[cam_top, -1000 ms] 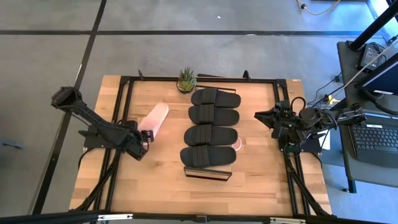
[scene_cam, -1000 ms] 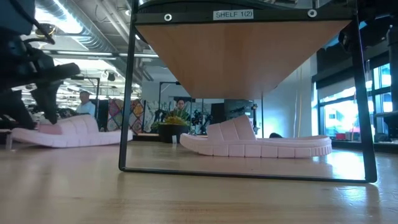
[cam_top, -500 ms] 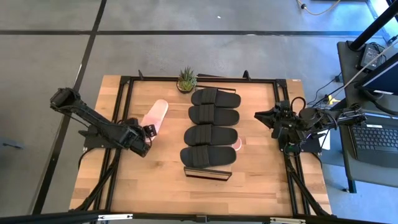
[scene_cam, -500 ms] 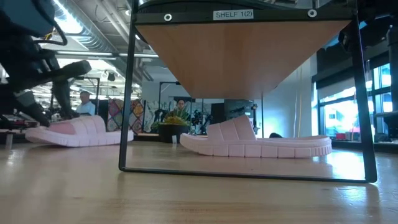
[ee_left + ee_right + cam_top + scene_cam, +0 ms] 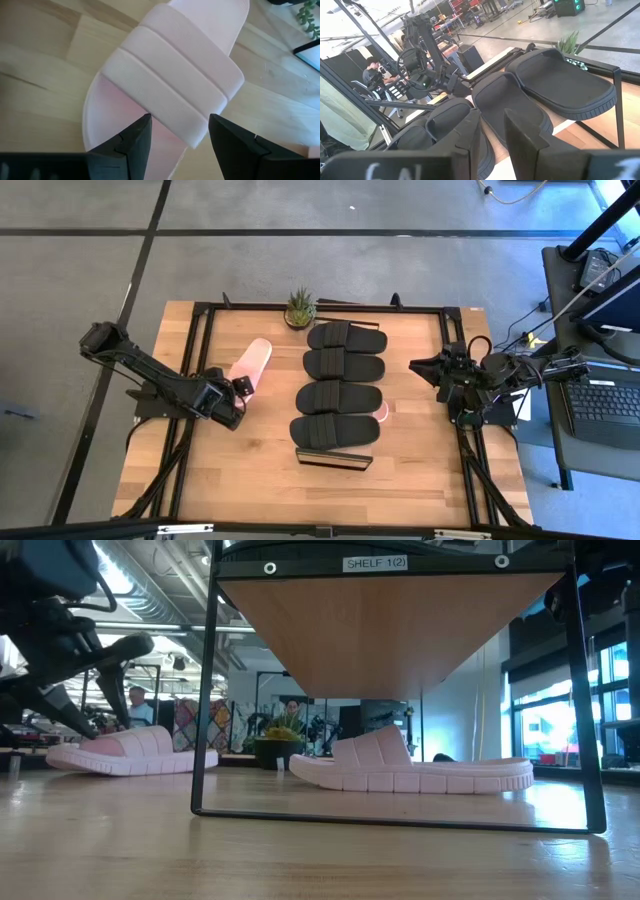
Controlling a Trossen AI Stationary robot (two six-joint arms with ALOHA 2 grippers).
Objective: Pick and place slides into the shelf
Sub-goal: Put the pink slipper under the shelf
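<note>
Pale wood forms the bench (image 5: 250, 480) seen from above, with the shelf (image 5: 335, 459) standing at its middle and four black slides (image 5: 340, 392) lying in a row along the shelf's top, from the far edge toward the near edge. A pink slide (image 5: 251, 364) lies on the bench left of the shelf, toward the far edge, and the left tool (image 5: 240, 388) sits at its near end with fingers spread. A second pink slide (image 5: 384, 411) peeks out from under the shelf's right side. The right tool (image 5: 418, 366) waits above the bench's right edge, well apart from the slides. A small potted plant (image 5: 299, 309) stands at the far edge. At bench height, the second pink slide lies flat beneath the shelf, while the first lies outside the frame with the left tool over its end. Through the left wrist camera, the spread fingers (image 5: 135, 142) straddle the strap's edge without pinching it. Through the right wrist camera, the right tool's fingers (image 5: 467, 135) stand narrowly apart, holding nothing, over the black slides.
</note>
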